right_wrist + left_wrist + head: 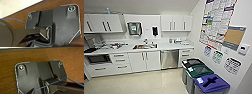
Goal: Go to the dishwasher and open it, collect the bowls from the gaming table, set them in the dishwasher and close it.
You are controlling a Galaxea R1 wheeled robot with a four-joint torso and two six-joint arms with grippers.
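Note:
The dishwasher [169, 59] has a stainless-steel front and sits shut under the white counter [166, 46], to the right of the sink cabinet. It stands across the pale floor from me, slightly right of centre in the head view. The bowls and the gaming table are out of view. In both wrist views a dark plate of the robot hangs over a brown wood-grain surface [37, 55], and a thin blue cable crosses each one.
Three bins stand along the right wall: black lid [192, 63], green lid [200, 70] and purple lid [211, 83]. A sink [144, 46] is set in the counter. White cabinets [145, 60] line the wall, and open floor [139, 82] lies in front.

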